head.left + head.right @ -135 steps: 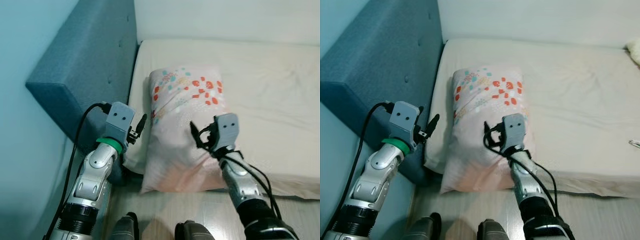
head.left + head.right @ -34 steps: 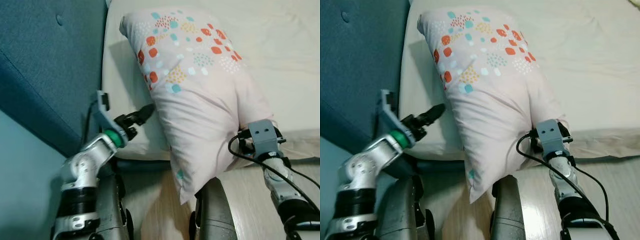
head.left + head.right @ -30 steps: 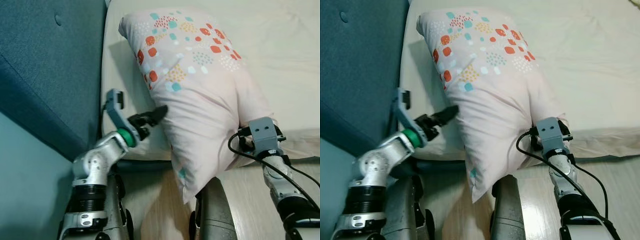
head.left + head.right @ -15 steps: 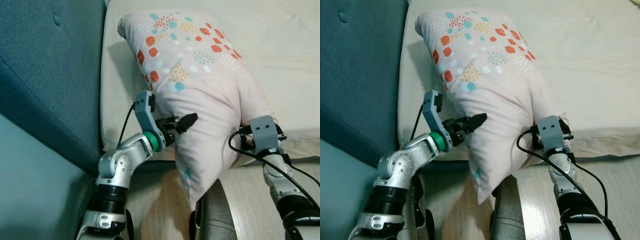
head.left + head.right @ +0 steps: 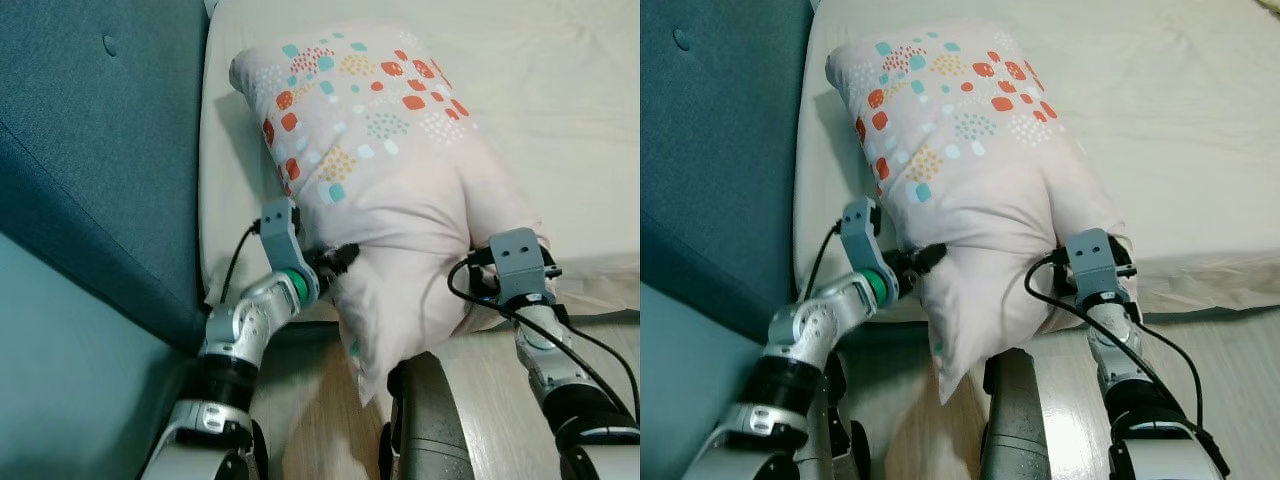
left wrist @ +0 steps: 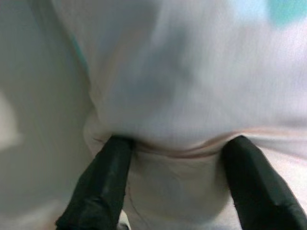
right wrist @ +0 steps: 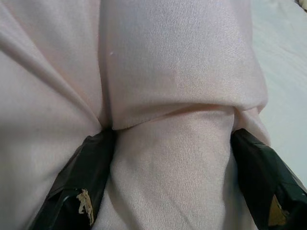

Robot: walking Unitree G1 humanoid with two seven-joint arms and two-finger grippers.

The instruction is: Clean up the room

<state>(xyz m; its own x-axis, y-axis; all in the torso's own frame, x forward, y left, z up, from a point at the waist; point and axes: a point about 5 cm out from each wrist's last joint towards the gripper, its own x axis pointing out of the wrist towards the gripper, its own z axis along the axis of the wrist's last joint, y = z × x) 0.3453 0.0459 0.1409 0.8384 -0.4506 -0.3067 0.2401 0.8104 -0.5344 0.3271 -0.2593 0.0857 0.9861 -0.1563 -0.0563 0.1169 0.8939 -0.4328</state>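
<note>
At the near edge of the bed, close to the headboard corner, the patterned pillow (image 5: 385, 190) is found lying lengthwise on the cream mattress (image 5: 560, 110), its plain lower end drooping over the mattress edge towards the floor. A deep crease is seen across that lower part, where it is pinched from both sides.

The left gripper (image 5: 340, 260) is now pressed into the pillow's left flank. Half a second ago it was already against the fabric, and a second ago it was still out beside the mattress edge; contact has therefore not only just been made. In the left wrist view its fingers (image 6: 103, 184) are seen spread apart, with a fold of pale fabric bulging between them; no firm clamp is shown.

The right gripper (image 7: 172, 177) is kept where it was, against the pillow's right flank. In the right wrist view its fingers (image 7: 81, 184) are likewise set wide, with a thick roll of pink fabric wedged between them.

The blue headboard (image 5: 90, 150) stands just beside the pillow's upper end, and wooden flooring (image 5: 500, 390) is visible beneath the overhang.

It is judged that a two-sided hold is being established, so that the pillow may be lifted or shifted fully onto the bed. Slippage of the soft cover is considered the main risk.
</note>
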